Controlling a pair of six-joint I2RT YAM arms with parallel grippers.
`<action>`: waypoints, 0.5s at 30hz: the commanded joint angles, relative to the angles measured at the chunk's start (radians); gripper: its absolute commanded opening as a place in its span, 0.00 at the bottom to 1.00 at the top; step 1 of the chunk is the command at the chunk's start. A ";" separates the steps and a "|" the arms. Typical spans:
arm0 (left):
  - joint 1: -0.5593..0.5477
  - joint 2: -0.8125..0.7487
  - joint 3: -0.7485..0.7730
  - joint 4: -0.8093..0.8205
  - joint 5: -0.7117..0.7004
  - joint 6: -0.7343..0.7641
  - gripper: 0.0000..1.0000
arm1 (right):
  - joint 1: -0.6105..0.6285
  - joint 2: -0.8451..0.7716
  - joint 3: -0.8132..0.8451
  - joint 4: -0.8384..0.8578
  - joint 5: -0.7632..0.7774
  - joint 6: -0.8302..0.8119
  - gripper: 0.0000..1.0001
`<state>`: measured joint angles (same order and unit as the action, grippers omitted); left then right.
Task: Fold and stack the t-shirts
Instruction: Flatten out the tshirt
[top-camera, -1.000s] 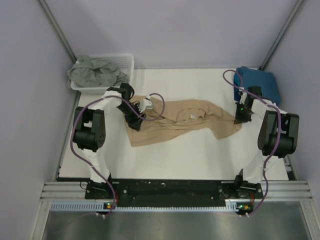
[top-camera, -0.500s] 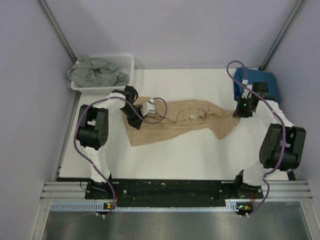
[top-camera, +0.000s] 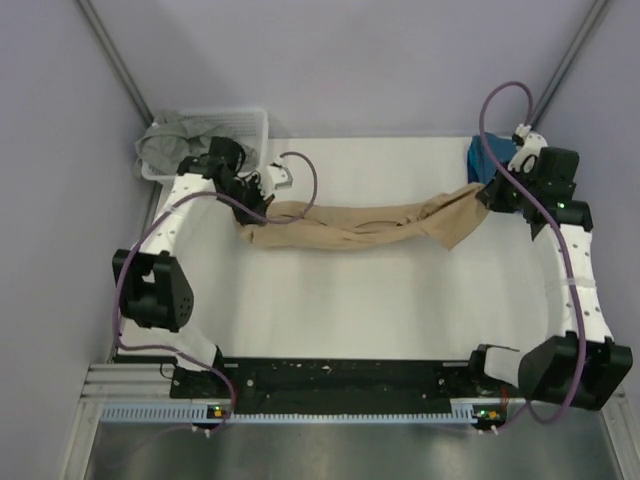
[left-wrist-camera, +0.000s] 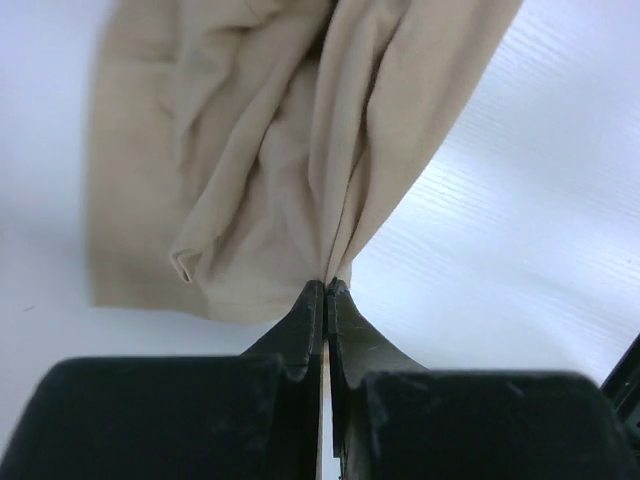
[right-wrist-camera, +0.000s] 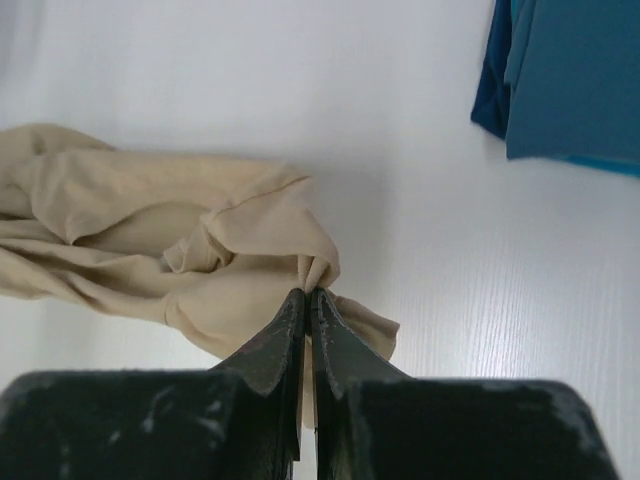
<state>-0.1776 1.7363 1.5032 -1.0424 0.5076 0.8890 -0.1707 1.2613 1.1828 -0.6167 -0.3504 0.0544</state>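
Tan shirt (top-camera: 350, 228) is strung between the two arms, its long axis running left to right across the far half of the worktop (top-camera: 380, 300). It is bunched into a ropey band, not spread flat.

Far left, a grey-green shirt (top-camera: 178, 142) lies heaped in the basket (top-camera: 252, 120), just behind the left arm. The left tool (left-wrist-camera: 326, 285) is pinched fully closed on a gather of tan cloth, jaws meeting with only fabric between them; the cloth fans away from its tips.

In the middle the band droops toward the worktop (whether it rests there cannot be told from above).

At the right end, the right tool (right-wrist-camera: 306, 292) is clamped just as tightly on a small fold of tan. A teal shirt (right-wrist-camera: 570, 80) lies near it at the far right corner.

Each arm holds its own end, so the shirt lies inward from both tools. Laying it out flat probably calls for both moving together across that axis, keeping tension so the band opens.
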 joint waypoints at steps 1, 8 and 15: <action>0.059 -0.188 0.098 -0.070 0.046 -0.018 0.00 | 0.004 -0.175 0.132 0.021 -0.087 0.018 0.00; 0.083 -0.377 0.029 0.140 0.004 -0.029 0.00 | 0.004 -0.281 0.143 0.018 -0.211 0.038 0.00; -0.149 -0.465 -0.334 -0.433 0.079 0.429 0.53 | 0.004 -0.303 0.064 0.017 -0.228 0.024 0.00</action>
<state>-0.2390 1.2861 1.3441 -1.1454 0.5701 1.1229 -0.1703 0.9485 1.2858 -0.6125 -0.5480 0.0734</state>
